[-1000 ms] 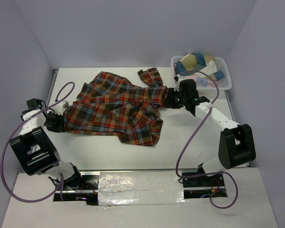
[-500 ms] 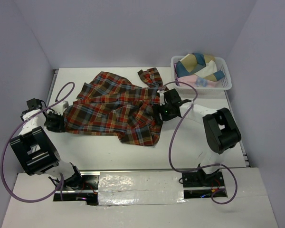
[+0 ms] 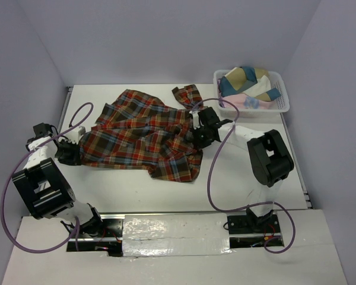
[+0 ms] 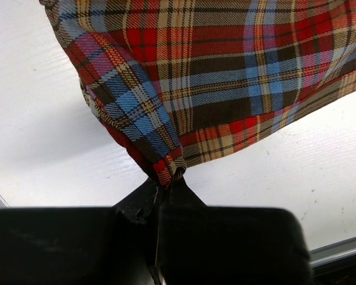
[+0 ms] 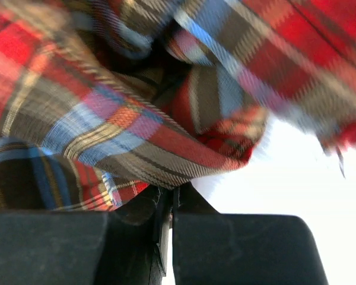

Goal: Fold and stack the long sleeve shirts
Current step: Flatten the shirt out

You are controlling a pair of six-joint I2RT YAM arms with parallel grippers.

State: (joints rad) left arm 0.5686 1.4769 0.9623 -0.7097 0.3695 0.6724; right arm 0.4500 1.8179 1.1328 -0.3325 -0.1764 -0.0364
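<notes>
Right gripper is clamped on a bunched fold of the plaid shirt. Over the last second it has come down onto the shirt's right side and only just closed there. This looks like the shirt being straightened out, and the cloth isn't laid flat yet. Left gripper pinches the left hem in the same spot as before. The shirt lies spread mid-table.

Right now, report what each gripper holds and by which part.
Both hold the plaid shirt: the left gripper pinches a hemmed edge at its left side, the right gripper a fold at its right side.
</notes>
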